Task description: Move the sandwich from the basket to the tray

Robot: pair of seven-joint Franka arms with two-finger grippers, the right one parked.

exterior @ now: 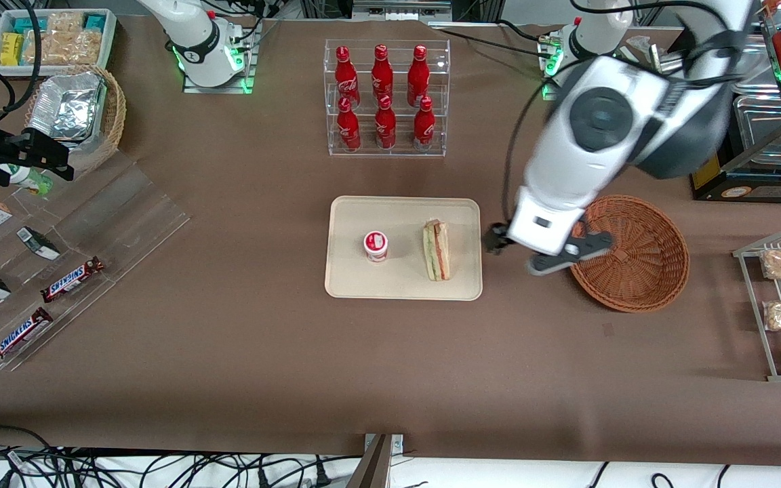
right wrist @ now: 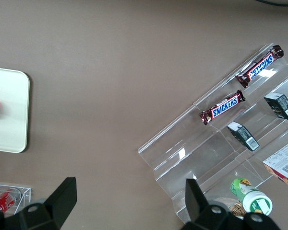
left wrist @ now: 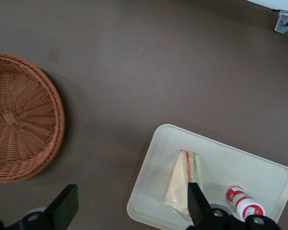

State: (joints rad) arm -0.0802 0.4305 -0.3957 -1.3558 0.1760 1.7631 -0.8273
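sandwich [exterior: 436, 250] on tray [exterior: 350, 281] | hand [left wrist: 129, 208] open, above table between tray and basket [exterior: 641, 271]

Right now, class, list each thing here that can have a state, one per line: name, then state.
sandwich: lying on the tray, wrapped, not held.
tray: flat on the table, holding the sandwich and a small cup.
small cup: upright on the tray, lid on.
basket: upright, empty.
gripper: open, holding nothing, above the table between tray and basket.
cola bottles: upright in their rack, capped.
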